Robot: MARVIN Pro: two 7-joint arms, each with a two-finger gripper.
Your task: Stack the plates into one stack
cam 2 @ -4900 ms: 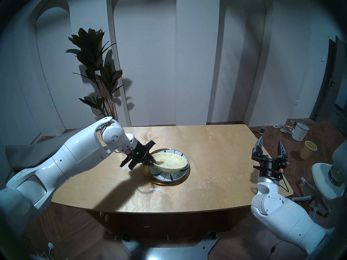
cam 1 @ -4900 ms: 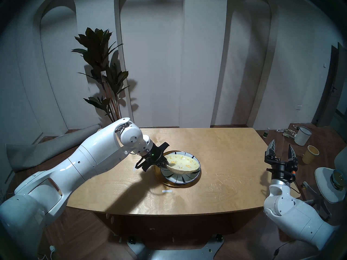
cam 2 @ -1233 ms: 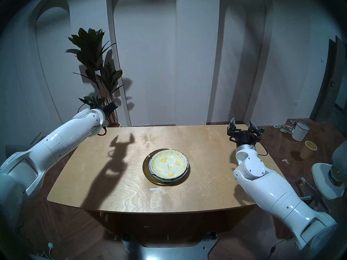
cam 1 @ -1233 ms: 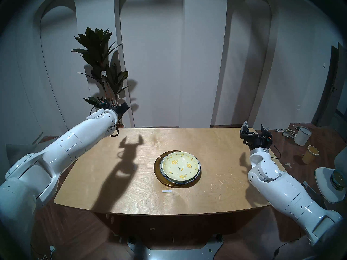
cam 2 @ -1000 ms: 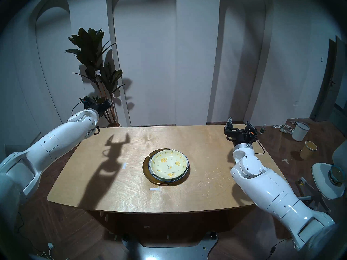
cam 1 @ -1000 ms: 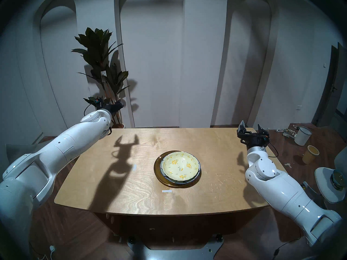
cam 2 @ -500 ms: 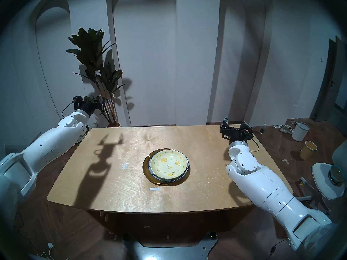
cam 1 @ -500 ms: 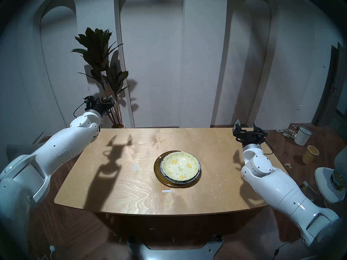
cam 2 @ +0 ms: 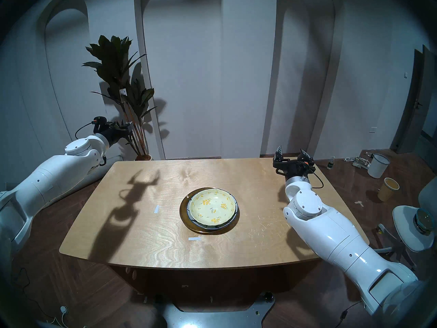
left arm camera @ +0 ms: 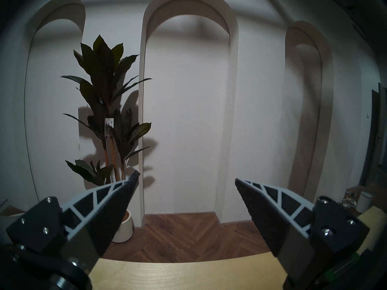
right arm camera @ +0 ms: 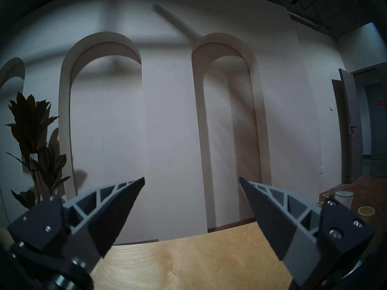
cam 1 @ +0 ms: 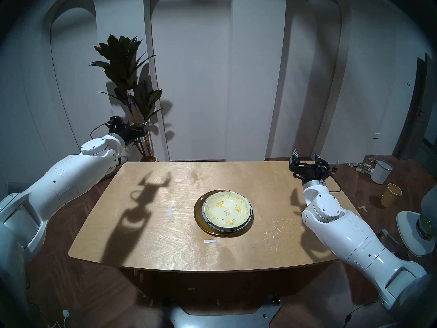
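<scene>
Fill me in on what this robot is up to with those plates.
It is stacking plates, and the stack looks done: the pale-yellow floral plate sits on the white-and-blue plate, which rests on the gold plate on the table. Neither arm handles anything. The left gripper and right gripper are open and empty, raised at the table's far corners, pointing at the wall.
</scene>
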